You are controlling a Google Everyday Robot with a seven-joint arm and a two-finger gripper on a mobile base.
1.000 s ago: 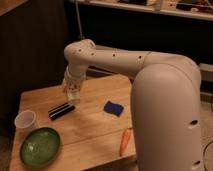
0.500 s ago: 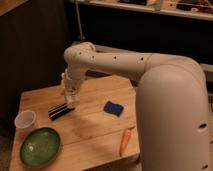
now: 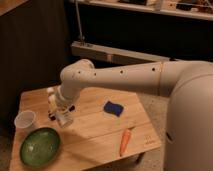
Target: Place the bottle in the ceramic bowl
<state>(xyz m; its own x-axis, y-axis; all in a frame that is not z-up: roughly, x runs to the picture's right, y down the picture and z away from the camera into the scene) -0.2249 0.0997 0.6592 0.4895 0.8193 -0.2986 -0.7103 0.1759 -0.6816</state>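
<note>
Green ceramic bowl (image 3: 40, 146): lying on the table (image 3: 95, 127), near the tool and in front of it to the left; looking empty, glossy and shallow.
Tool (image 3: 60, 112): hanging low over the left half of the table at the end of the white arm; whether it is gripping or parted cannot be told.
Bottle (image 3: 52, 101): standing roughly upright, touching the tool on its left side; whether it is resting on the table or being carried is not clear.
Bottle's look: showing small, whitish and pale, with the lighter cap end pointing up.
Step in hand (judged): bringing the bottle toward the bowl.
Doing it well: keeping the bottle upright, aiming for the middle of the bowl rather than its rim, passing clear of the plastic cup (image 3: 25, 121) sitting left of the tool, and lowering before releasing, since a light bottle is likely to roll out of so shallow a dish.
Bystanders: blue sponge (image 3: 113, 108) and carrot (image 3: 124, 141) lying well to the right of the tool, away from the path.
</note>
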